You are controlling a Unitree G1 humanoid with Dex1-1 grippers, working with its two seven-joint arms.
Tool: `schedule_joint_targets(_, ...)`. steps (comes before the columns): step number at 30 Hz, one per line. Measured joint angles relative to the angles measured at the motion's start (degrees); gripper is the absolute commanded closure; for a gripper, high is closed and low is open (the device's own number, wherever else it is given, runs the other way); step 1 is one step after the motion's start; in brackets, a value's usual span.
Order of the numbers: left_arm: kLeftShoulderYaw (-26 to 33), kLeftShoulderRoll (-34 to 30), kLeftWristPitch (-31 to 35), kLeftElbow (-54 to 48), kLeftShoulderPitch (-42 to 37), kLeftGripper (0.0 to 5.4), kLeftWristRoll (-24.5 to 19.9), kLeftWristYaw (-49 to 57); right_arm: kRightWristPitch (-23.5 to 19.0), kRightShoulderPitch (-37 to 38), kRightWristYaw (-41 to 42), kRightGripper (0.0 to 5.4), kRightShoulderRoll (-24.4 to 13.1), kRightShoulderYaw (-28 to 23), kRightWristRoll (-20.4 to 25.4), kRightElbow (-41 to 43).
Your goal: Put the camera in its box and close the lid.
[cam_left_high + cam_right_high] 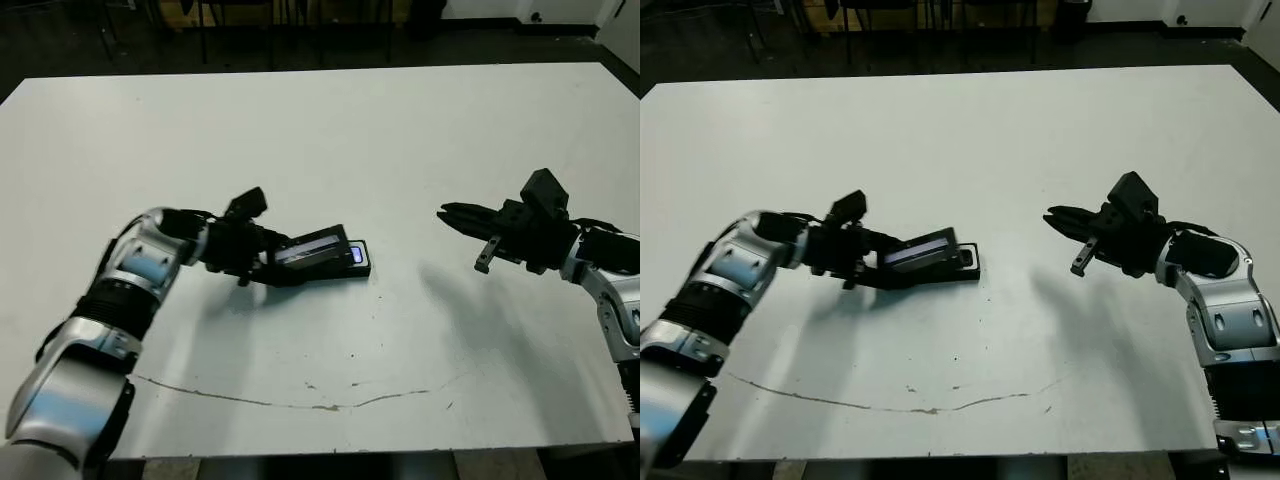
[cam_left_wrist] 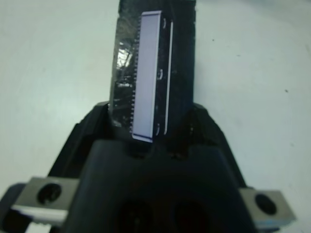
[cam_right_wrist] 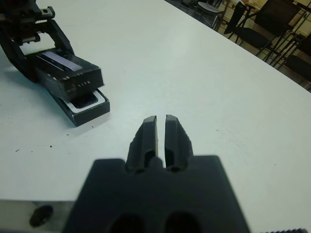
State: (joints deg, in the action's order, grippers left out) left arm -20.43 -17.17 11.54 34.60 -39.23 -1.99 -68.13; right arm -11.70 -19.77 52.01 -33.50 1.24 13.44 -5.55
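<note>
1. White table (image 1: 330, 120), long crack near the front edge.
2. Left gripper (image 1: 268, 262) clamped on the lid (image 3: 68, 73), tilted over the box (image 3: 90, 108), left of centre.
3. Right gripper (image 3: 161, 136) pinched together, empty, toward the right edge.
4. Camera (image 1: 357, 255) inside the box.

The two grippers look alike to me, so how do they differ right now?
The left gripper is clamped on the lid, holding it tilted over the box; the right gripper holds nothing. The left one is at the box, while the right one hangs above bare table, well apart from it. Both have two black fingers and point toward the middle.
</note>
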Motion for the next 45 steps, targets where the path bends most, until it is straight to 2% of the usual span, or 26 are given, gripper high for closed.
schedule_joint_targets(8,-2.7,1.3,0.8,1.0,-2.6,2.64,1.7,0.1,1.3,0.3,0.2,5.40,0.2,-0.1,0.6,-0.6)
schedule_joint_targets(18,-6.9,2.4,6.2,2.9,-8.7,2.64,5.0,-4.9,1.4,0.6,0.0,5.40,0.2,0.1,0.4,0.6)
schedule_joint_targets(31,-10.0,4.0,5.1,7.7,-13.5,2.64,8.2,-7.6,1.1,1.9,-0.1,5.40,0.3,0.2,1.1,1.5)
schedule_joint_targets(34,-10.5,4.1,4.9,8.4,-14.0,2.13,8.9,-8.0,1.1,1.9,0.0,5.40,0.3,0.2,1.1,0.8)
schedule_joint_targets(45,-11.8,3.7,-4.9,9.1,-13.5,0.15,9.8,-9.6,1.3,1.8,0.0,5.40,0.4,0.3,0.9,0.2)
